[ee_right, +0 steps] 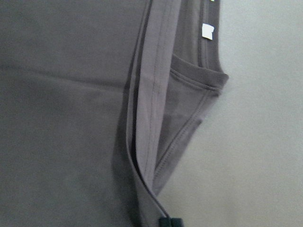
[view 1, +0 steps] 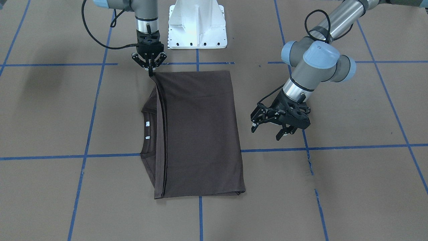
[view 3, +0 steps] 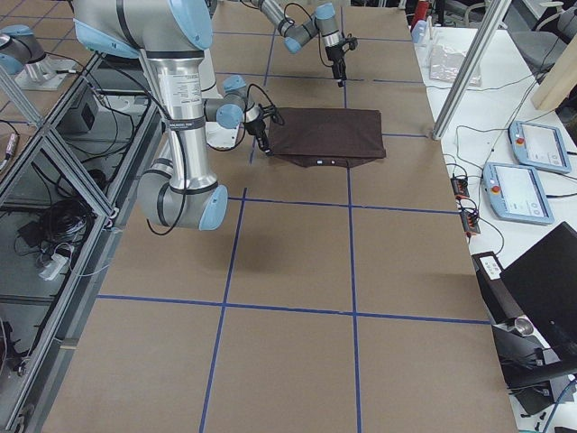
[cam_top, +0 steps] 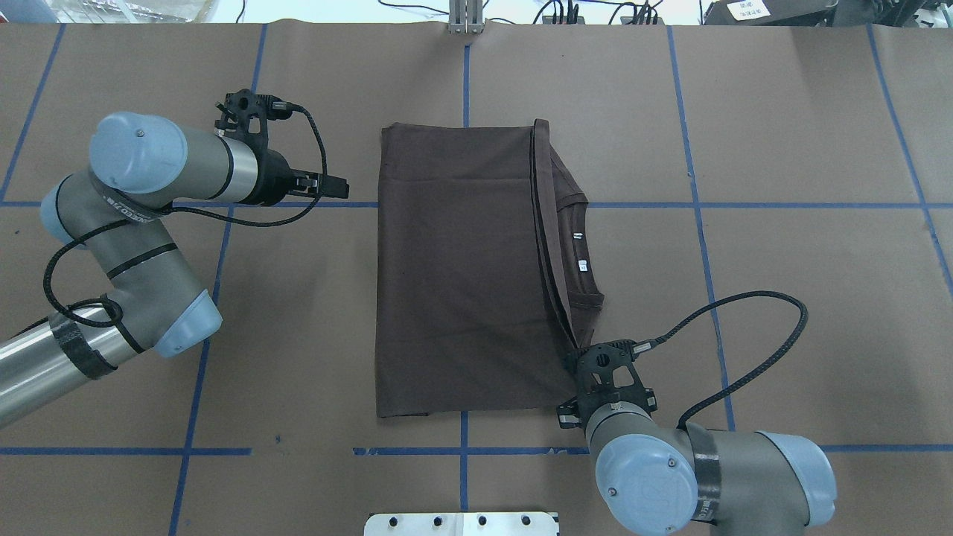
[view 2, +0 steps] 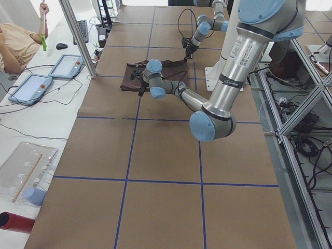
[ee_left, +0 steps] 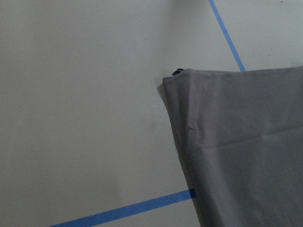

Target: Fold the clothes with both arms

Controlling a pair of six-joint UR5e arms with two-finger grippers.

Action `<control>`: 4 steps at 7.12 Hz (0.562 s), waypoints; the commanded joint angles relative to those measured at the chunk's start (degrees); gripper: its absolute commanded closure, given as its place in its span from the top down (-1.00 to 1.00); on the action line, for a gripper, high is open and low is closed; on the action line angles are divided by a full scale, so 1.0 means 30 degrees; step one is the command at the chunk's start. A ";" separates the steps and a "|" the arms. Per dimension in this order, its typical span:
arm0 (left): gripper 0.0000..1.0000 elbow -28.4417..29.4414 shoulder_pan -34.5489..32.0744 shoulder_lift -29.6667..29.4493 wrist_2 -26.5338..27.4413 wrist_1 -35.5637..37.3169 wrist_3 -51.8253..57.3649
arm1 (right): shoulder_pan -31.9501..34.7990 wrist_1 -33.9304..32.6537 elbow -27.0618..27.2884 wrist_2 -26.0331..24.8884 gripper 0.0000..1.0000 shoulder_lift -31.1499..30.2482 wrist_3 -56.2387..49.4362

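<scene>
One fold looks done: the shirt (view 1: 200, 134) lies flat on the desk (view 1: 334, 184), doubled over. Its hem edge stops short of the collar (view 1: 147, 134), which pokes out on the right gripper's side. The right gripper (view 1: 151, 68) is clenched on the hem corner nearest the robot, tips down at the cloth. The rest of the shirt spreads away from it, outward from the base. The left gripper (view 1: 267, 130) hangs with jaws spread, grasping nothing. The shirt's folded edge is near it, toward the other arm, not touching. The likely next move is for the right gripper to pull the top layer further toward the collar, then let go, before a crosswise fold.
</scene>
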 commanded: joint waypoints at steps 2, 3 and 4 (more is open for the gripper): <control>1.00 0.0068 0.0028 -0.0068 -0.0012 0.0000 0.0000 | -0.0469 0.0003 -0.0130 -0.0082 0.74 -0.0419 0.2452; 1.00 0.0039 0.0028 -0.0069 -0.0012 0.0000 0.0000 | -0.0502 0.0178 -0.0074 -0.0025 1.00 -0.0302 0.2635; 1.00 0.0010 0.0028 -0.0127 -0.0041 0.0029 0.0000 | 0.0049 0.1108 0.0159 0.0121 1.00 -0.0388 0.2578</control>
